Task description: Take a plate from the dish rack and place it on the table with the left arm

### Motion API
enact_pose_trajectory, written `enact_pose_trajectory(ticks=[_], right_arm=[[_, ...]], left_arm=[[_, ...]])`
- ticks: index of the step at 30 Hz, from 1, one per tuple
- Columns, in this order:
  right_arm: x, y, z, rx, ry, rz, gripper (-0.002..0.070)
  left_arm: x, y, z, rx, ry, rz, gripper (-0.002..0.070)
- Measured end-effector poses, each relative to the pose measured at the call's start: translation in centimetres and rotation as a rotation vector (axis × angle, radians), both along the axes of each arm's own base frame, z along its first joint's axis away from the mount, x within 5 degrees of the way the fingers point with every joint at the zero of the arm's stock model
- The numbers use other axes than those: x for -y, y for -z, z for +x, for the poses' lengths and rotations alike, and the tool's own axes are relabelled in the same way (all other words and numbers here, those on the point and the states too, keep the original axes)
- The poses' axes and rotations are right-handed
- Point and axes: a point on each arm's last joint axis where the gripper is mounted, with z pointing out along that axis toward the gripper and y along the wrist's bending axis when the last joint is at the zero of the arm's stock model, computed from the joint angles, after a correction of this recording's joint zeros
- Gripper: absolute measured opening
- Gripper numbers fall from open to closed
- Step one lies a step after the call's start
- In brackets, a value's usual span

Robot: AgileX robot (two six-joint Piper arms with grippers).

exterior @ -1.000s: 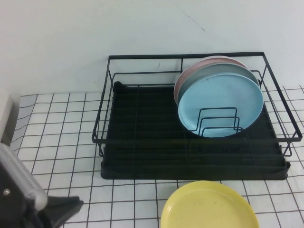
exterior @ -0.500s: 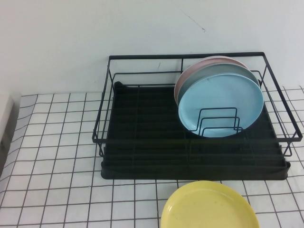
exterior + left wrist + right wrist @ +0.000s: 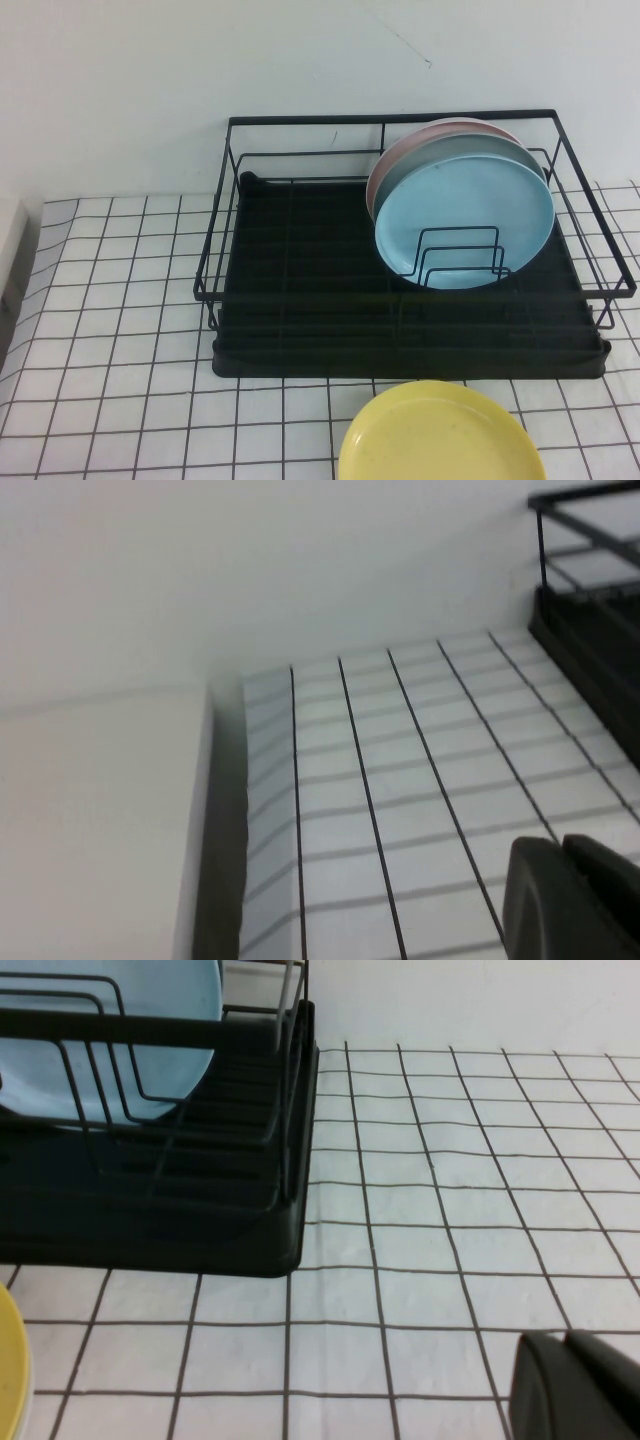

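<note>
High view: one rectangular black wire dish rack with a black drip tray (image 3: pixel 415 300) stands on the white cloth surface with a thin black grid (image 3: pixel 110 330). Three plates lean upright against the rack's small wire dividers at its right rear: a round light blue plate (image 3: pixel 465 222) in front, a grey-green one just behind it and a pink one (image 3: pixel 440 131) at the back, both mostly hidden so only their upper rims show. One round plain yellow plastic plate with a shallow rim (image 3: pixel 440 435) lies flat on the surface just in front of the rack's front edge, apart from it; its near part is cut off by the frame. Neither arm nor end effector appears here.

Left wrist view: one corner of the rack (image 3: pixel 590 600) shows, with grid cloth beside it running to a pale, blurred block (image 3: pixel 100 820) at the cloth's edge. The left end effector (image 3: pixel 570 900) is over the surface, well apart from the rack; only a dark fingertip mass shows, cut off, and I cannot tell whether it is open or closed.

Right wrist view: the rack's corner (image 3: pixel 250 1190) with the blue plate (image 3: pixel 110 1030) behind its wires, and a sliver of the yellow plate (image 3: pixel 10 1370) in front of the rack. The right end effector (image 3: pixel 580 1385) hangs over bare cloth beside the rack; only its cut-off dark tips show, so its state cannot be told.
</note>
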Motion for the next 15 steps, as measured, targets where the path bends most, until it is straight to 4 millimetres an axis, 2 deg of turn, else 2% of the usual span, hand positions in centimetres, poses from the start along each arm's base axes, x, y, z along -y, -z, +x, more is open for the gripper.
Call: enact_pose_trajectory(ticks=[5,15], right_arm=[[0.0,0.0,0.0,0.0,0.0,0.0,-0.0001],[0.0,0.0,0.0,0.0,0.0,0.0,-0.0001]], left_arm=[[0.1,1.3,-0.3,-0.147,0.013,0.015,-0.0002],[0.1,1.4,-0.3,-0.162,0.014,0.012,-0.0002]])
